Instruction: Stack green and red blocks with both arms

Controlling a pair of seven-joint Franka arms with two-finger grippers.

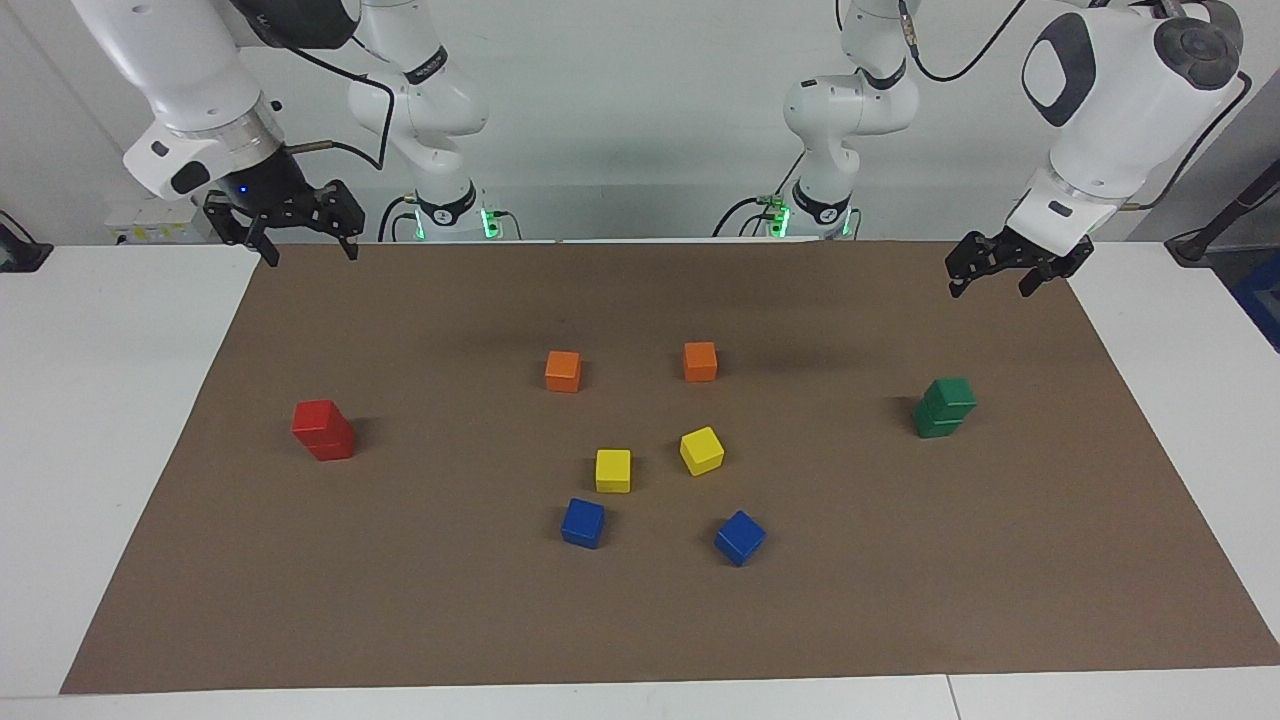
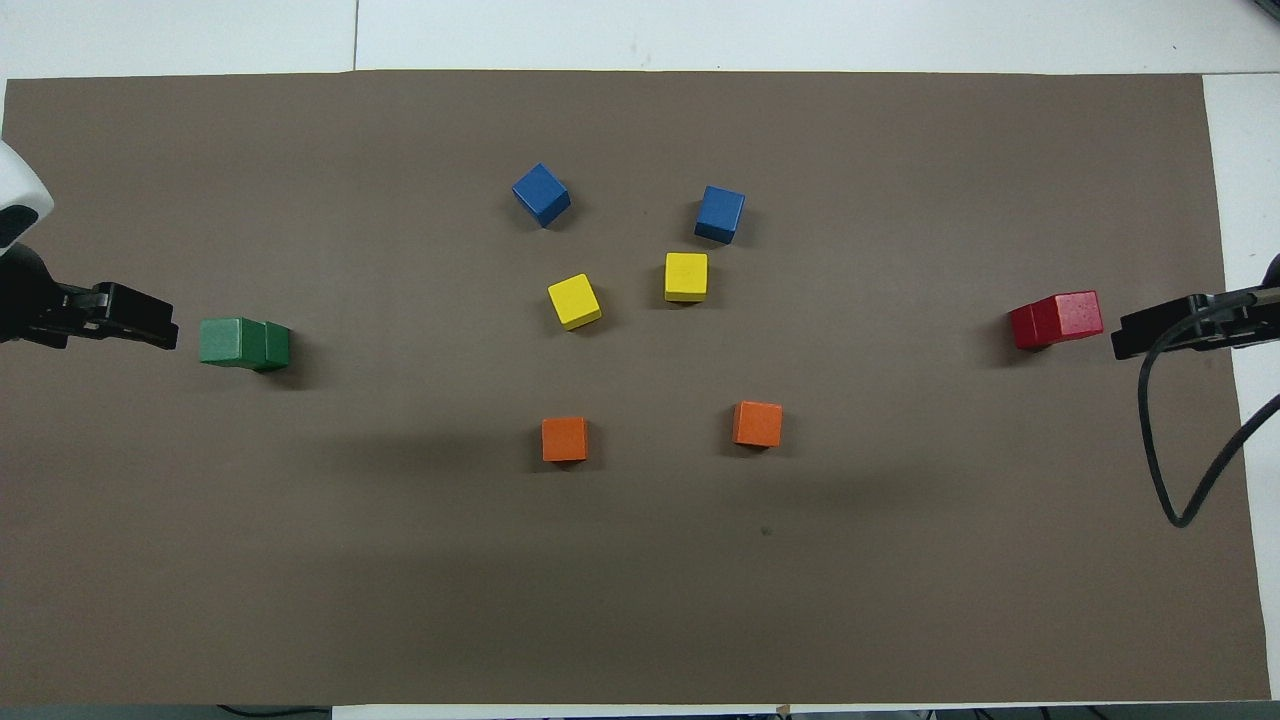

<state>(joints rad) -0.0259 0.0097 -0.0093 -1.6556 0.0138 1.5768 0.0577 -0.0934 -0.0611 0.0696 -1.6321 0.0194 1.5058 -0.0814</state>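
Observation:
Two dark green blocks (image 1: 944, 407) stand stacked one on the other at the left arm's end of the brown mat; the stack also shows in the overhead view (image 2: 245, 343). Two red blocks (image 1: 323, 430) stand stacked at the right arm's end, also in the overhead view (image 2: 1057, 320). My left gripper (image 1: 990, 288) is open and empty, raised over the mat's edge, apart from the green stack; its tip shows in the overhead view (image 2: 150, 325). My right gripper (image 1: 308, 252) is open and empty, raised over the mat's edge, apart from the red stack; it also shows in the overhead view (image 2: 1135, 340).
In the mat's middle lie two orange cubes (image 1: 563, 371) (image 1: 700, 361), two yellow cubes (image 1: 613, 470) (image 1: 702, 450) and two blue cubes (image 1: 583, 522) (image 1: 740, 537), the orange ones nearest the robots. A black cable (image 2: 1165, 440) hangs from the right arm.

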